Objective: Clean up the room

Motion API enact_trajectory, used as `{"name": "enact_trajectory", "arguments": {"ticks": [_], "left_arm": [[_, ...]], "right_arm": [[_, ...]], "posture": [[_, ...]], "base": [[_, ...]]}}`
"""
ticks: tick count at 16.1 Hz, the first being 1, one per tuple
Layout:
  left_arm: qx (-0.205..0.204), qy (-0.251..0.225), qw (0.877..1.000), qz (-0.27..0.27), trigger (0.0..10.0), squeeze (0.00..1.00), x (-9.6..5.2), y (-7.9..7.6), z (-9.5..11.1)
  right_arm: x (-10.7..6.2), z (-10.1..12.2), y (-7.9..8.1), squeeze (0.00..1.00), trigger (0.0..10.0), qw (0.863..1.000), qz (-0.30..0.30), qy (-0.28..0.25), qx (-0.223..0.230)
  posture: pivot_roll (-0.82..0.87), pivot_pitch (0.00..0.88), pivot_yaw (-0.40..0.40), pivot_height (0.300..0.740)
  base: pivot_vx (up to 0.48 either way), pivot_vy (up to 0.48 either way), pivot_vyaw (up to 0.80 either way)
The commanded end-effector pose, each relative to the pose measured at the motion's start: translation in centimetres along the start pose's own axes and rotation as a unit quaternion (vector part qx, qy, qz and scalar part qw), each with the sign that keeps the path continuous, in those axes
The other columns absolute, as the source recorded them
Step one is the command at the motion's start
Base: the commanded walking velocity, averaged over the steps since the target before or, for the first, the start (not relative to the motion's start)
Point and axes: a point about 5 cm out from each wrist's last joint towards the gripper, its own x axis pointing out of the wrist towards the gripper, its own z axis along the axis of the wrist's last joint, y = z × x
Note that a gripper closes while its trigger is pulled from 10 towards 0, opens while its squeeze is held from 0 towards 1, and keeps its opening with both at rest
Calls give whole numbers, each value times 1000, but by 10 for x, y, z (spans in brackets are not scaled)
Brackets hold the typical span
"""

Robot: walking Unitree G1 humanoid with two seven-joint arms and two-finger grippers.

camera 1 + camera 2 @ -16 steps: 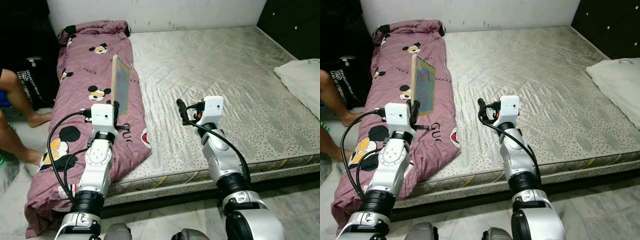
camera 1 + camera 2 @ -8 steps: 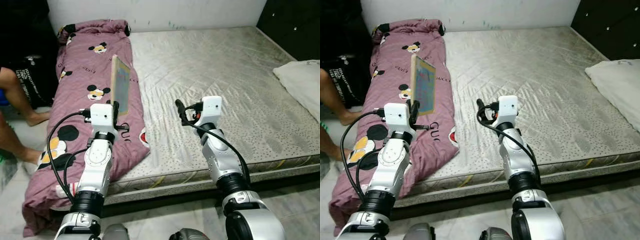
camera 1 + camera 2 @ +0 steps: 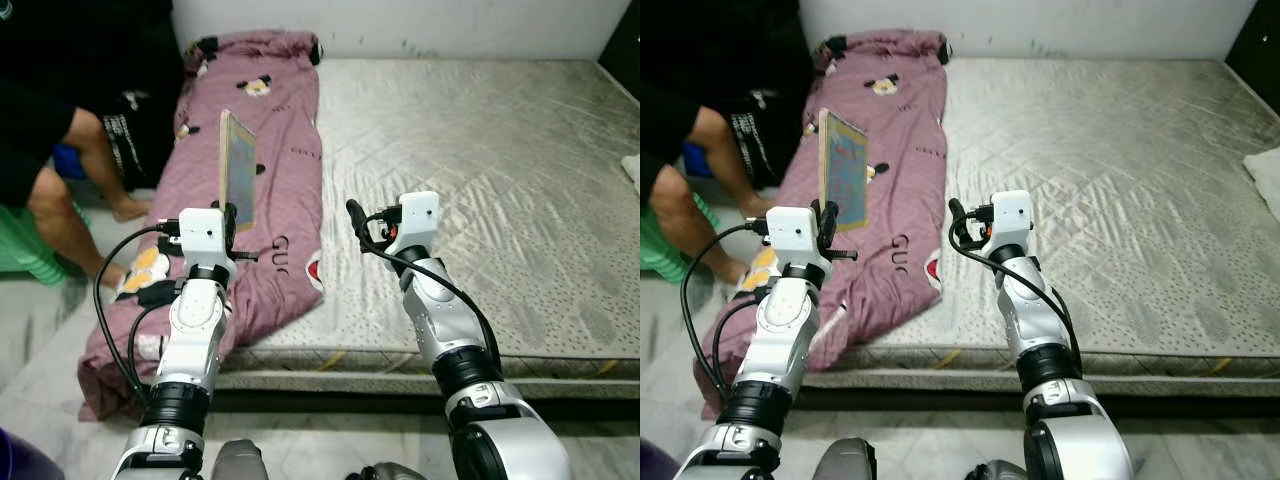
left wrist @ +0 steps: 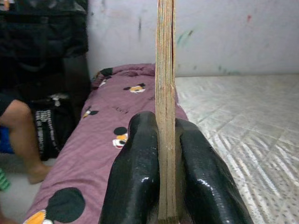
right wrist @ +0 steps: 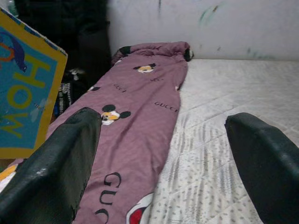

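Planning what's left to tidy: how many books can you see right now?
1. The book is held upright, edge-on, in the left gripper above the purple blanket on the mattress. More could be hidden under the blanket.

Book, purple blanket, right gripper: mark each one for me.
book (image 3: pixel 241 172), left eye view, on its blue cover.
purple blanket (image 3: pixel 285 120), left eye view, on its upper middle.
right gripper (image 5: pixel 163 154), right wrist view, midway between its open fingers.

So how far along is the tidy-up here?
Done: the book is off the bed, clamped upright in the left gripper. In hand: carrying it; the right gripper is open. Left: putting the book away, and the purple blanket lies rumpled, spilling off the mattress.
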Motion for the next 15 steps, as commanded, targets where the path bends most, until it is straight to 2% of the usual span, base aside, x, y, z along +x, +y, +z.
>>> {"name": "enact_trajectory", "arguments": {"ticks": [1, 4, 15], "left_arm": [[4, -25, 1000, -1, 10000, 0, 4, 1, 11], [3, -26, 1000, -4, 10000, 0, 5, 0, 11], [-2, -25, 1000, -2, 10000, 0, 5, -2, 11]], "right_arm": [[2, 3, 0, 0, 10000, 1000, 1, -5, -3], [2, 3, 0, 0, 10000, 1000, 1, -4, -4], [2, 2, -1, 0, 10000, 1000, 4, -1, -10]], "posture": [[-5, 0, 0, 740], [-7, 0, -1, 740], [-10, 0, -6, 740]], "base": [[0, 0, 0], [0, -90, 0], [0, -333, 0]]}}
